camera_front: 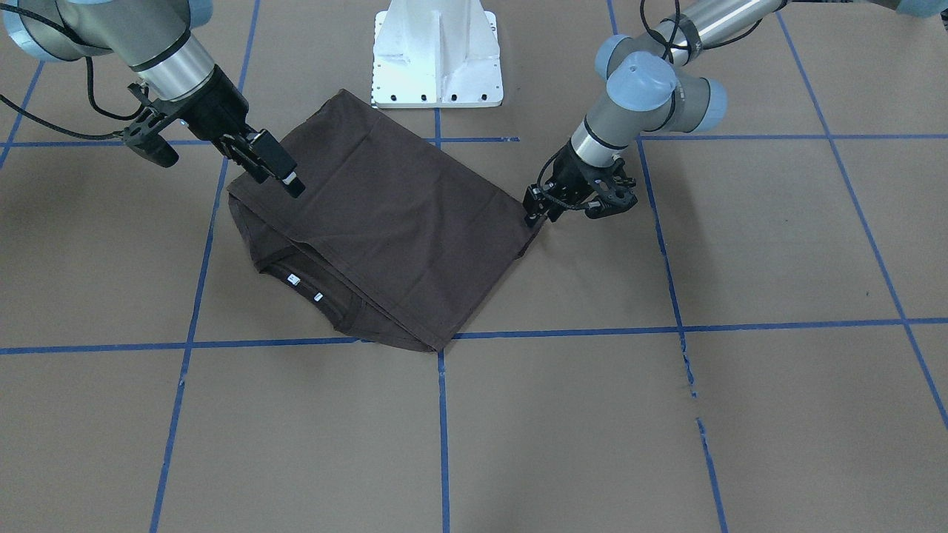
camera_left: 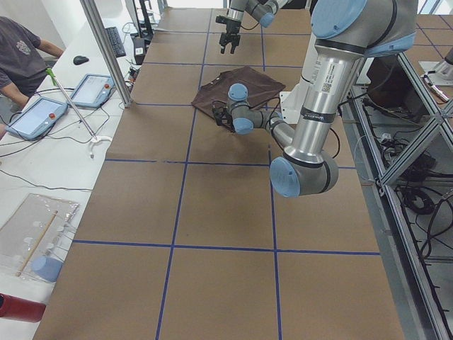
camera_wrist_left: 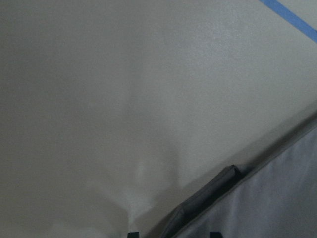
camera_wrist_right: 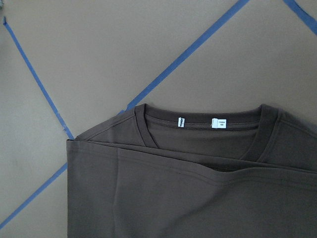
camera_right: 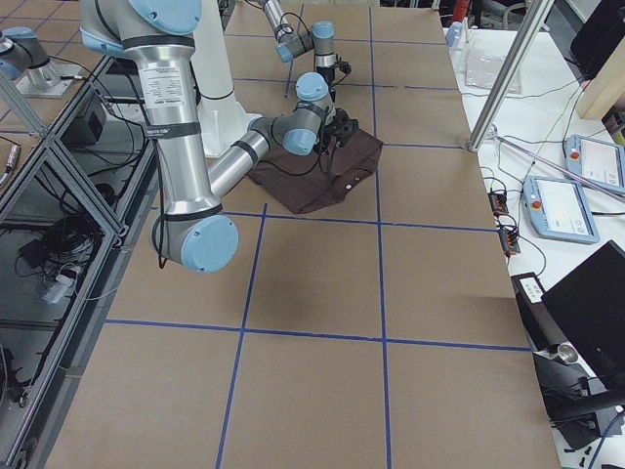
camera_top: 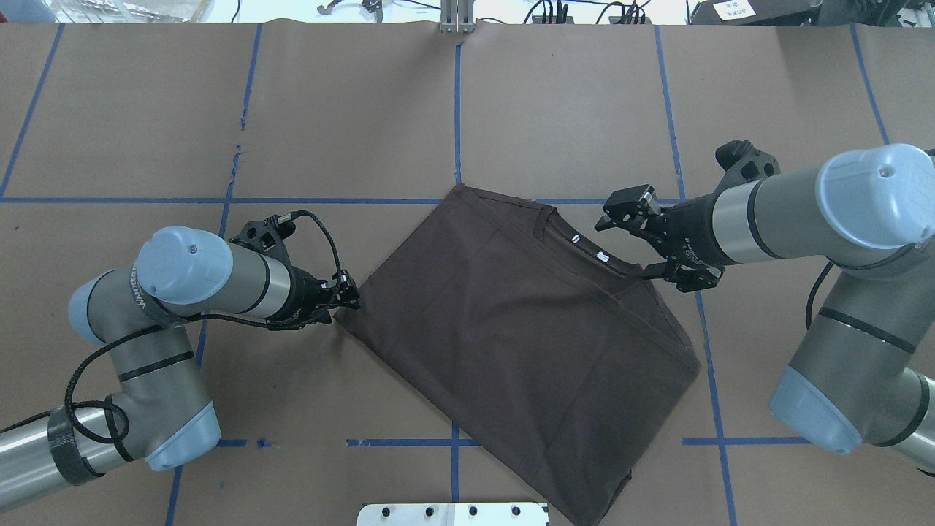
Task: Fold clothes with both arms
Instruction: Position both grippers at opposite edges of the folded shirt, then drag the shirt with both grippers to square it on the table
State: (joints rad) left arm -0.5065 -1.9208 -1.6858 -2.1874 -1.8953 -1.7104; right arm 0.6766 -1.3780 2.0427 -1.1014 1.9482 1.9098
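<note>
The dark brown t-shirt [camera_front: 385, 215] [camera_top: 511, 329] lies folded on the brown table, its collar and white neck tags [camera_wrist_right: 181, 121] showing at one edge. My left gripper [camera_front: 535, 215] [camera_top: 347, 296] is down at the shirt's side corner. In the left wrist view the hem corner [camera_wrist_left: 213, 191] sits between its two parted fingertips, so it looks open. Raised over the collar end, my right gripper [camera_front: 285, 181] [camera_top: 624, 248] is open and holds nothing. The right wrist view looks down on the collar; no fingers show there.
The white pedestal base [camera_front: 437, 59] [camera_top: 453, 513] stands just behind the shirt. Blue tape lines [camera_front: 443, 414] grid the table. A person [camera_left: 21, 49] and control tablets [camera_left: 35, 117] [camera_right: 562, 205] are at side benches beyond the table's far edge.
</note>
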